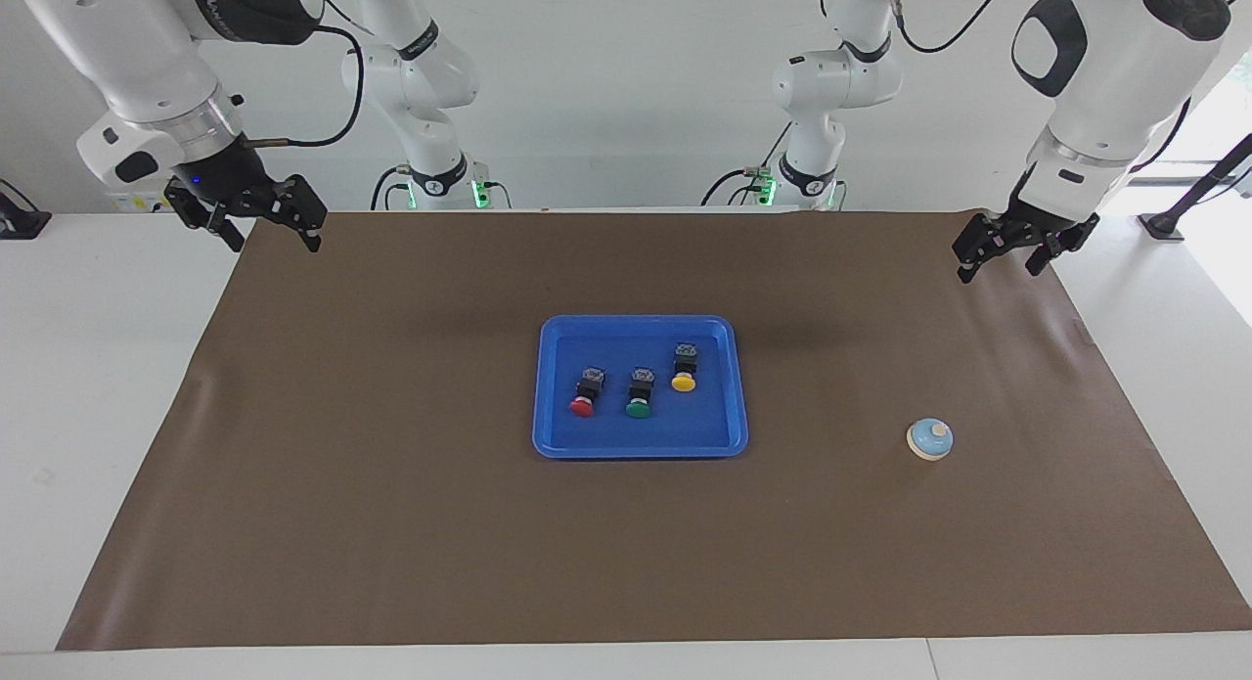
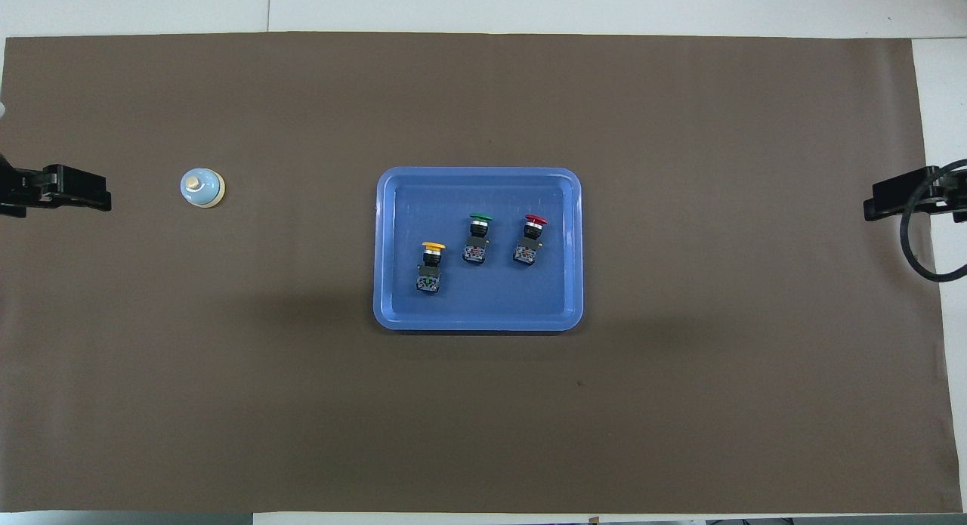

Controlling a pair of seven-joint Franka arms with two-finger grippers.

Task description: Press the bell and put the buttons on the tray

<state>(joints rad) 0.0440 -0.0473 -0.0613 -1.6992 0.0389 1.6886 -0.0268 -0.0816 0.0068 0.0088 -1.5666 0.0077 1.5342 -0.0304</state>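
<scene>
Bright blue rectangular plastic tray (image 1: pixel 548 386) sitting mid-mat on brown table cover (image 1: pixel 391 523). Three black-bodied push-button switches lying in tray: red-capped (image 1: pixel 584 394), green-capped (image 1: pixel 639 394), yellow-capped (image 1: pixel 684 368). Small light-blue dome bell with cream knob (image 1: pixel 929 438) resting toward left arm's end, just pressed. Left gripper (image 1: pixel 1013 251) hanging raised over mat's edge, fingers spread, holding nothing. Right gripper (image 1: pixel 262 230) waiting over mat's side edge, fingers apart, empty.
</scene>
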